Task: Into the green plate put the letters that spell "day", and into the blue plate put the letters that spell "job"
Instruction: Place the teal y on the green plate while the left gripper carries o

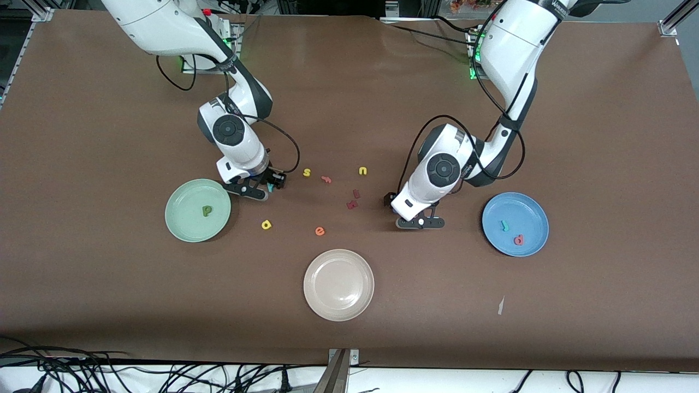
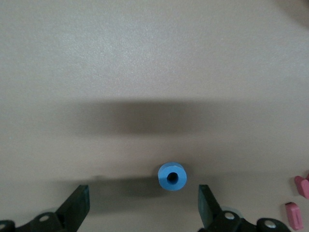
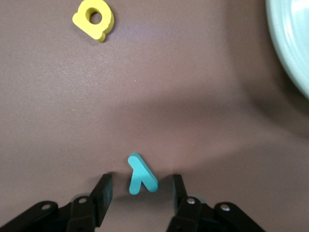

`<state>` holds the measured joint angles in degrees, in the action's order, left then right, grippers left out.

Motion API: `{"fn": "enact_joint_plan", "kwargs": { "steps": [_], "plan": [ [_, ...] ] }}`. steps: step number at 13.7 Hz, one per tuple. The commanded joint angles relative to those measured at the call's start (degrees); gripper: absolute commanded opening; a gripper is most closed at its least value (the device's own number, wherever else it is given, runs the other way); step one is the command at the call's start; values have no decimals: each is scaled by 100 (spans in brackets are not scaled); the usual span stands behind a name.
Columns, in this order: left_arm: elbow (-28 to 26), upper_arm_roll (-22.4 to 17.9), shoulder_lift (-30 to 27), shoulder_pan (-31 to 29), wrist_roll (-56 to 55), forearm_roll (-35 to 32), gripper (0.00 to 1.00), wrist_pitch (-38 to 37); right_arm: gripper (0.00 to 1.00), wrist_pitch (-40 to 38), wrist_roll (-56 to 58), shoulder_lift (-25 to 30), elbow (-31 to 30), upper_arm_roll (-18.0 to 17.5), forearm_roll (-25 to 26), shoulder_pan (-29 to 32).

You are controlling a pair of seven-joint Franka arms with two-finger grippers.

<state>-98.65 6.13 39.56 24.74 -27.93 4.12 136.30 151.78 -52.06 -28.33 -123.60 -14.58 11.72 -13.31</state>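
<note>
Beside the green plate [image 1: 197, 210], the teal "y" [image 3: 141, 175] was straddled by the right gripper [image 3: 140, 193], jaws apart, not yet touching; the left gripper [image 2: 144, 205] was spread wide around the blue "o" [image 2: 172, 176].

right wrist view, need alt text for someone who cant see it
The right gripper sits low over the brown table, its open fingers flanking a teal "y" lying flat. A yellow bowl-and-stem letter lies farther off, and the green plate shows at the frame's edge.
</note>
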Motion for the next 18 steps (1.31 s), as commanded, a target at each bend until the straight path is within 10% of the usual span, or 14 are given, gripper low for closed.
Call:
{"fn": "enact_joint_plan", "kwargs": {
  "steps": [1, 8, 13, 18],
  "plan": [
    [57, -59, 78, 127, -195, -175, 96, 45, 54, 194, -50, -6, -121, 8, 58, -13],
    [267, -77, 297, 268, -389, -271, 90, 45, 20, 194, -32, -6, -121, 8, 76, -13],
    [312, -77, 350, 320, -564, -509, 77, 37, 20, 63, 177, 221, -68, 34, 76, 13],
    [312, -103, 359, 435, -723, -518, 48, 37, 20, -1737, 1503, 556, 747, 314, -12, 267]
  ]
}}
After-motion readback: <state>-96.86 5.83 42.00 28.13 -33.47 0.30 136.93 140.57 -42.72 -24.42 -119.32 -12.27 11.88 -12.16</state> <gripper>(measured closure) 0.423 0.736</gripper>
